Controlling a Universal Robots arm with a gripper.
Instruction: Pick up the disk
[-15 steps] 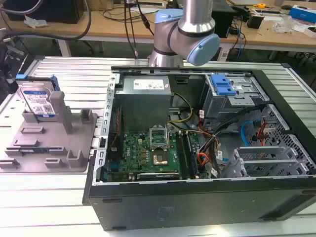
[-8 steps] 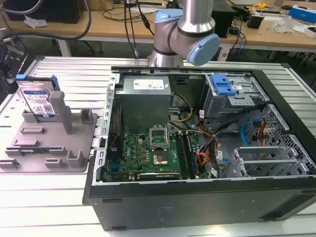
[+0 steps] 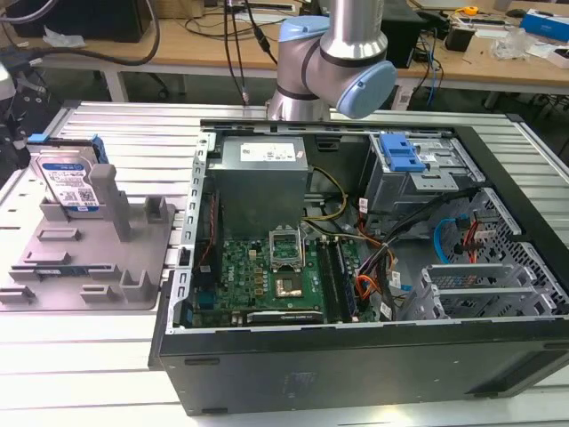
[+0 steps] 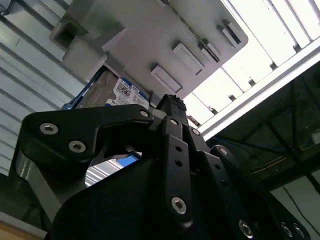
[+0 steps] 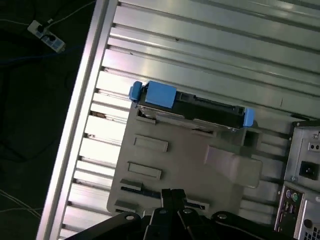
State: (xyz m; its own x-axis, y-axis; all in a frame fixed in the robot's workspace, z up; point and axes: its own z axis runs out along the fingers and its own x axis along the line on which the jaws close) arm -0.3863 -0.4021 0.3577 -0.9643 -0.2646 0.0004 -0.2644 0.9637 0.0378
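- The disk (image 3: 69, 182) stands on edge in a slot of a grey holder (image 3: 89, 267), at the holder's far corner on the exterior view's left. Its labelled face looks toward the exterior camera.
- In the first wrist view the disk (image 5: 192, 109) shows edge-on as a dark strip with blue rails at both ends, upright along one edge of the holder (image 5: 165, 165).
- In the second wrist view part of its label (image 4: 122, 92) shows beyond the black fingers.
- The holder lies flat on the ribbed metal table (image 3: 133, 133), near the table's edge on the exterior view's left. It sits just beside the case, and another of its slots holds a thin memory stick.
- The hand (image 5: 172, 194) is clenched: in both wrist views its two fingers meet at the tips with nothing between them. It grasps nothing.
- The hand hangs over the holder's side opposite the disk, apart from it. It touches neither disk nor holder, as far as I can tell.
- The arm (image 3: 333, 53) rises behind the case, at the table's far edge.
- Inside the case, a grey supply box (image 3: 262, 169) sits above the green board. It is not the task's thing.
- My judgement of progress: nothing of the pick-up is done. The disk sits seated in its slot, untouched, and both the grip and the lift are left.
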